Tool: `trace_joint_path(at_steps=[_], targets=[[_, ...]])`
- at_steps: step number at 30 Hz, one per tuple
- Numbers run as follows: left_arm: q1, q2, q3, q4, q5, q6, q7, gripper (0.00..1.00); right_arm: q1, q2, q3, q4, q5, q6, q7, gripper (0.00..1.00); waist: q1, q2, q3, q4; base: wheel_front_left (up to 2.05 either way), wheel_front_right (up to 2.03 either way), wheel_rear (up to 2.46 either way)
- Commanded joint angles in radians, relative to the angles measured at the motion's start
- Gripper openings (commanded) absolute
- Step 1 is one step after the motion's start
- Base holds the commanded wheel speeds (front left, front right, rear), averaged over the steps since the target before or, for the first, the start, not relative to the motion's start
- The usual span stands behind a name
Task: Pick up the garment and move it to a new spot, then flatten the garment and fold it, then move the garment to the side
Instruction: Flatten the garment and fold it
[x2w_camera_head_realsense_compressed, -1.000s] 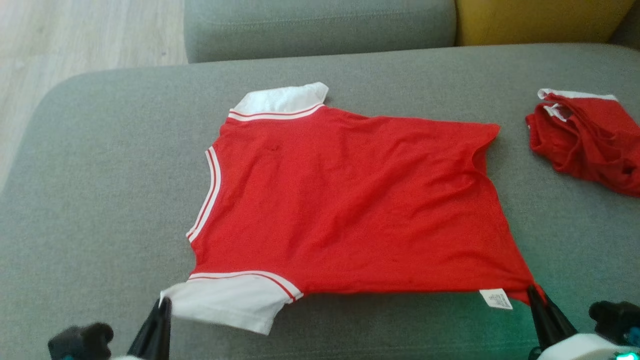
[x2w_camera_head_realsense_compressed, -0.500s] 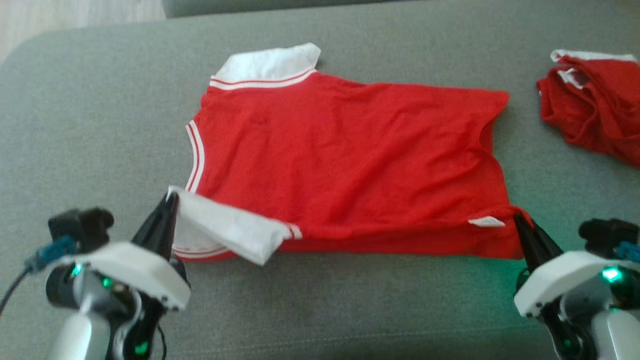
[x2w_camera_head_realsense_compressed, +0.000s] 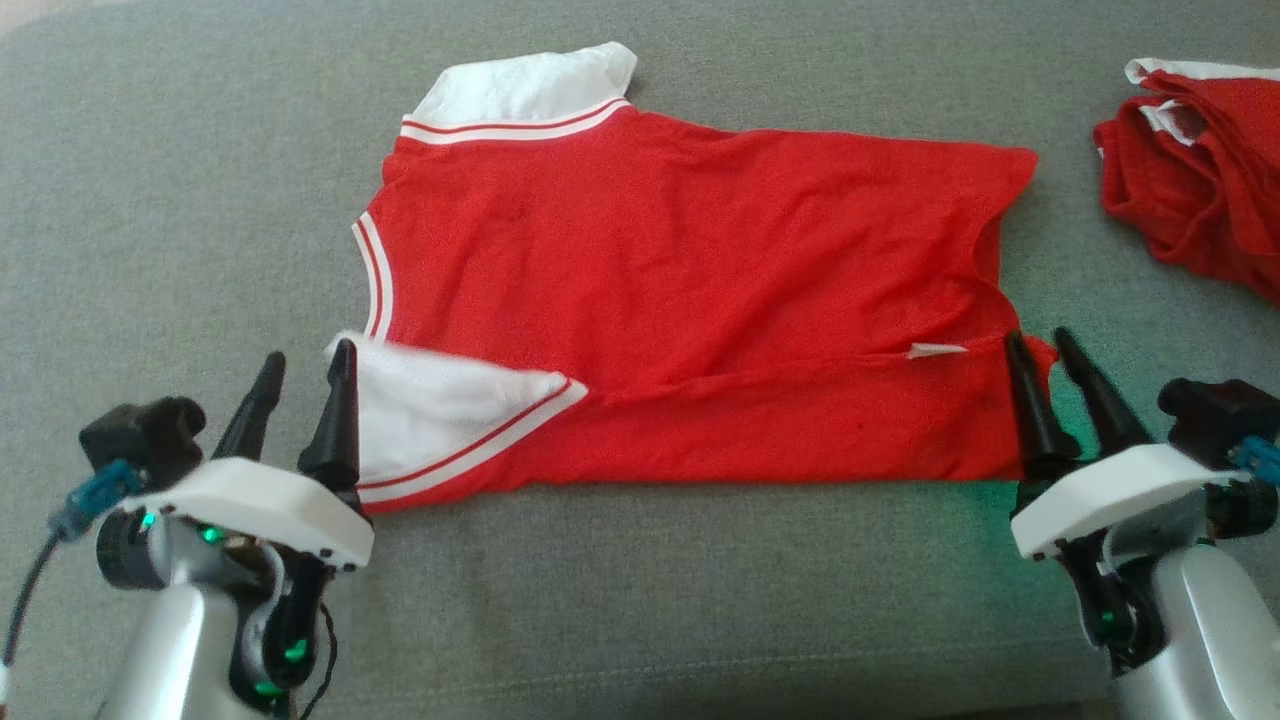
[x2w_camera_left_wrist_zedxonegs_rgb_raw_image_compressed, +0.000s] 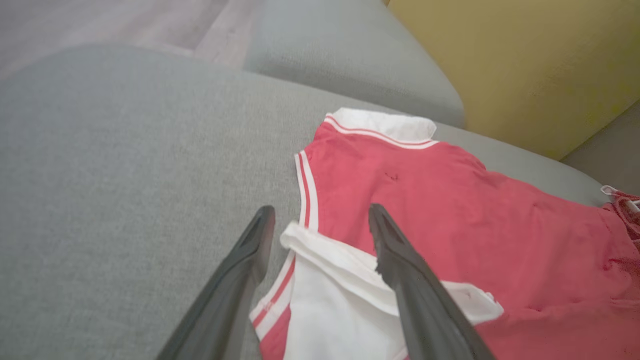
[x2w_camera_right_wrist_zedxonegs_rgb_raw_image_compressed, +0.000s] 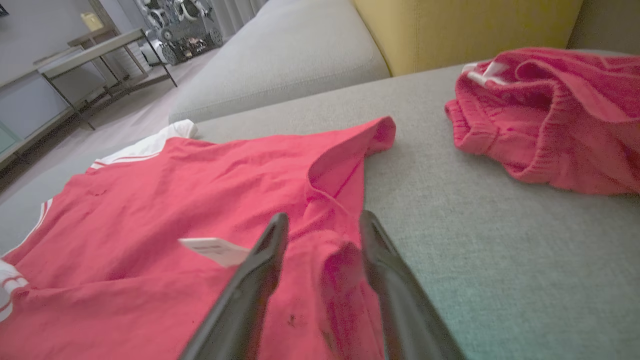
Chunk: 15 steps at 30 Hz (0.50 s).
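Note:
The garment (x2w_camera_head_realsense_compressed: 690, 270) is a red shirt with white sleeves and white-striped trim, spread on the grey sofa cushion (x2w_camera_head_realsense_compressed: 180, 200). Its near edge is folded over onto the body, so the white sleeve (x2w_camera_head_realsense_compressed: 440, 410) lies turned up at the left and a white label (x2w_camera_head_realsense_compressed: 935, 350) shows at the right. My left gripper (x2w_camera_head_realsense_compressed: 307, 355) stands open at the sleeve's outer corner; in the left wrist view the sleeve (x2w_camera_left_wrist_zedxonegs_rgb_raw_image_compressed: 340, 280) lies loose between the spread fingers of the gripper (x2w_camera_left_wrist_zedxonegs_rgb_raw_image_compressed: 321, 210). My right gripper (x2w_camera_head_realsense_compressed: 1037, 338) is open at the folded hem corner, and that corner (x2w_camera_right_wrist_zedxonegs_rgb_raw_image_compressed: 340, 265) rests between its fingers (x2w_camera_right_wrist_zedxonegs_rgb_raw_image_compressed: 324, 216).
A second red garment (x2w_camera_head_realsense_compressed: 1200, 190) lies crumpled at the cushion's far right (x2w_camera_right_wrist_zedxonegs_rgb_raw_image_compressed: 550, 110). A grey back cushion (x2w_camera_right_wrist_zedxonegs_rgb_raw_image_compressed: 290, 55) and a yellow one (x2w_camera_right_wrist_zedxonegs_rgb_raw_image_compressed: 465, 25) stand behind. Bare cushion stretches to the left and in front of the shirt.
The head camera has tipped down. Both grippers carried the shirt's near edge away from me and laid it over the body, then opened, letting go of the sleeve and the hem corner.

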Motion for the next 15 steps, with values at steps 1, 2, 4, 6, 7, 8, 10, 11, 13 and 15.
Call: trace_joint_path(at_steps=[1,2,4,6,7,8,10,11,13,15], targets=[[-0.042,0.008,0.029,-0.028,0.04,0.001,-0.067,1.0,-0.022,-0.015,0.026,-0.031,-0.001,-0.001,-0.047,1.0,-0.0001,0.0,0.002,0.002,0.0,0.0,0.0],[-0.042,0.008,0.029,-0.028,0.04,0.001,-0.067,1.0,-0.022,-0.015,0.026,-0.031,-0.001,-0.001,-0.047,1.0,-0.0001,0.0,0.002,0.002,0.0,0.0,0.0],[-0.035,0.002,0.018,-0.02,0.077,0.009,-0.129,1.0,-0.018,-0.013,0.029,-0.036,-0.014,-0.001,-0.089,1.0,-0.0001,0.0,0.001,0.002,0.0,0.0,0.0],[-0.023,-0.007,0.003,-0.014,0.114,0.022,-0.187,1.0,-0.009,-0.009,0.032,-0.046,-0.039,-0.001,-0.133,1.0,-0.0001,0.0,-0.003,0.002,0.0,0.0,0.0],[-0.015,-0.011,-0.002,-0.013,0.133,0.031,-0.216,1.0,-0.005,-0.01,0.033,-0.054,-0.062,-0.001,-0.158,1.0,-0.0001,0.0,-0.007,0.001,0.0,0.0,0.0],[-0.009,-0.014,-0.006,-0.01,0.15,0.04,-0.243,1.0,0.001,-0.006,0.033,-0.061,-0.081,-0.001,-0.183,1.0,-0.0001,0.0,-0.012,0.0,0.0,0.0,0.0],[0.009,-0.022,-0.009,-0.006,0.176,0.057,-0.281,1.0,0.012,-0.001,0.035,-0.077,-0.124,-0.001,-0.231,1.0,-0.0001,0.0,-0.024,-0.003,0.0,0.0,0.0],[0.02,-0.024,-0.013,-0.005,0.192,0.064,-0.294,1.0,0.021,0.004,0.035,-0.08,-0.139,-0.001,-0.244,1.0,-0.0001,0.0,-0.033,-0.004,0.0,0.0,0.0],[0.048,-0.033,-0.017,-0.008,0.216,0.077,-0.311,1.0,0.041,0.014,0.034,-0.092,-0.171,-0.001,-0.267,1.0,-0.0001,0.0,-0.048,-0.007,0.0,0.0,0.0],[0.08,-0.039,-0.02,-0.013,0.237,0.086,-0.32,1.0,0.064,0.028,0.029,-0.109,-0.199,-0.001,-0.284,1.0,-0.0001,0.0,-0.064,-0.008,0.0,0.0,0.0]])
